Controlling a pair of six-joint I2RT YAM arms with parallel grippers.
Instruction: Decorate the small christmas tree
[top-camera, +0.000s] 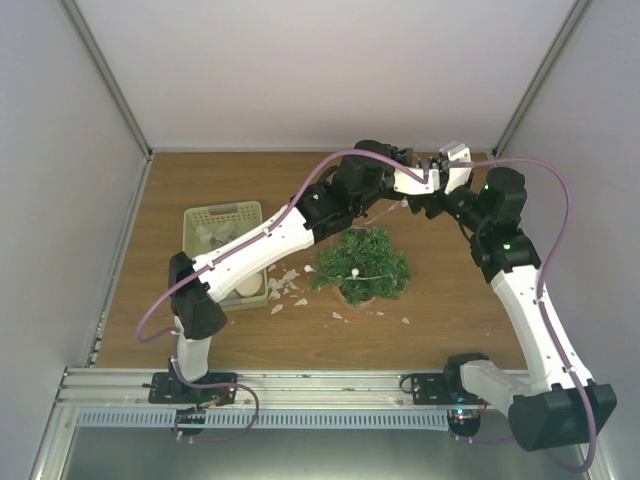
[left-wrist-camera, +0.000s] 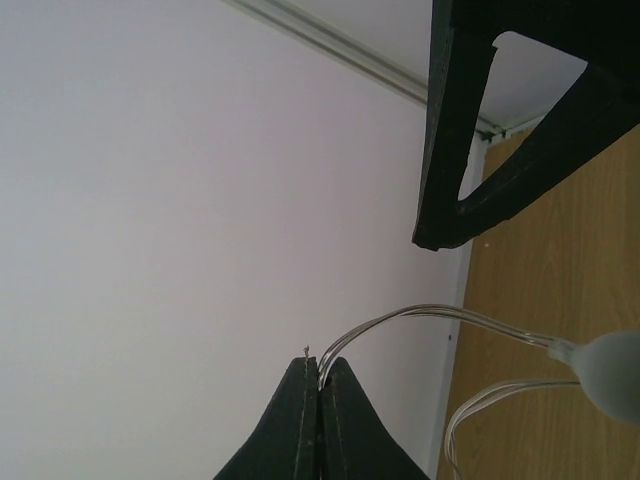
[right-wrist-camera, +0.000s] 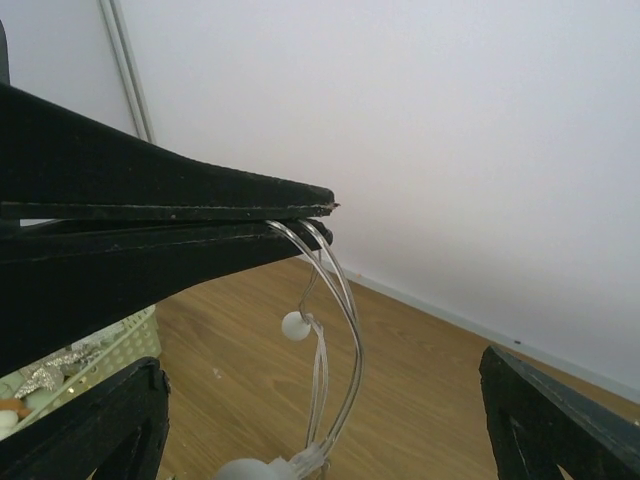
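The small christmas tree (top-camera: 362, 263) stands on its round base mid-table, with a clear light string draped over it and a white bulb (top-camera: 355, 272) on its branches. Above and behind the tree, my left gripper (top-camera: 428, 178) is shut on the string's clear wire (left-wrist-camera: 400, 318); the black fingers (left-wrist-camera: 320, 372) pinch it at their tips. A white bulb (left-wrist-camera: 612, 372) hangs just past them. My right gripper (right-wrist-camera: 320, 400) stands open close by, one finger on either side of the hanging wire (right-wrist-camera: 345, 340) without touching it. Two bulbs (right-wrist-camera: 295, 326) dangle between its fingers.
A pale green tray (top-camera: 225, 212) of ornaments sits left of the tree, partly under the left arm. White scraps (top-camera: 288, 285) lie scattered on the wooden table around the tree. White walls enclose the back and sides, close behind both grippers.
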